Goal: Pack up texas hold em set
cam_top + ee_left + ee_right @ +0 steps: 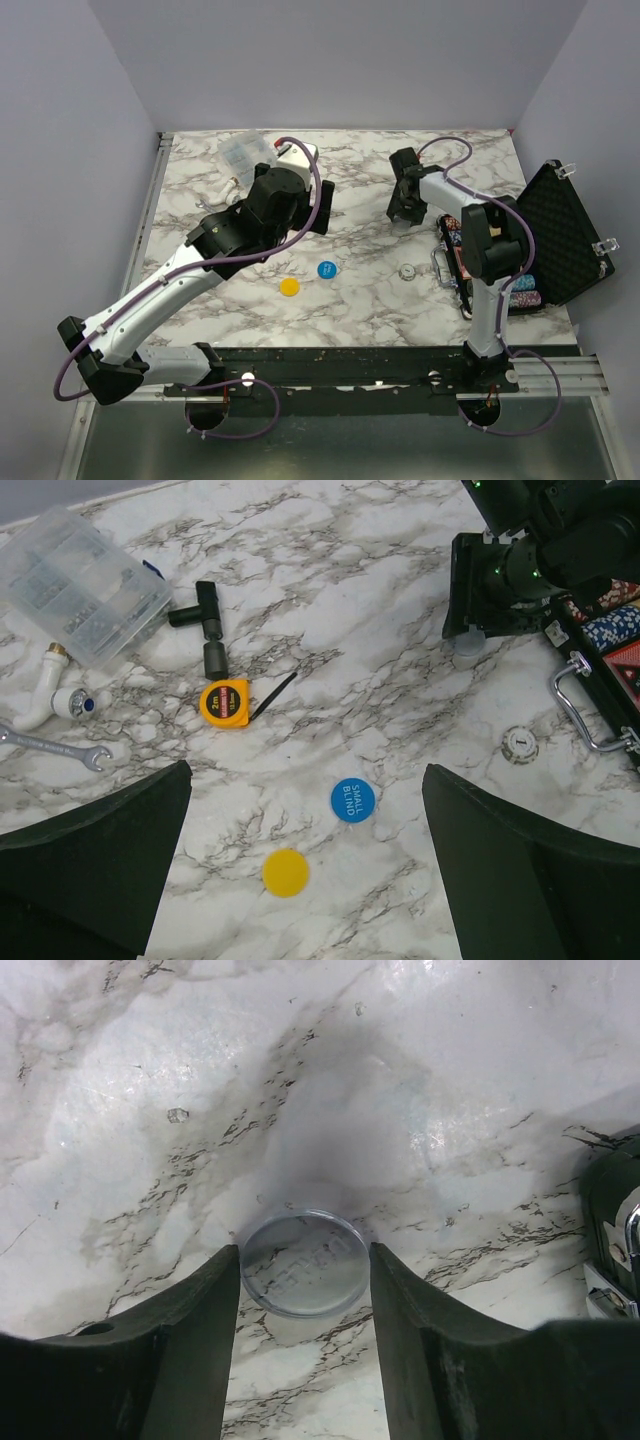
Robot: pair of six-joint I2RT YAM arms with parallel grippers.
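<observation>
The black briefcase (560, 235) lies open at the right edge, with chip rows (522, 291) inside and its handle (578, 708) facing the table. My right gripper (304, 1260) is closing on a clear white dealer disc (304, 1263), its fingers at the edges just over the marble, left of the case (403, 212). My left gripper (300, 810) is open and empty, hovering high. Below it lie the blue "small blind" disc (352, 800) and the yellow disc (286, 872). A small white chip (519, 744) lies near the case handle.
At the back left lie an orange tape measure (225, 702), a clear compartment box (80, 585), a black pipe fitting (207, 625), a white pipe elbow (48, 688) and a wrench (55, 746). Walls enclose the table on three sides.
</observation>
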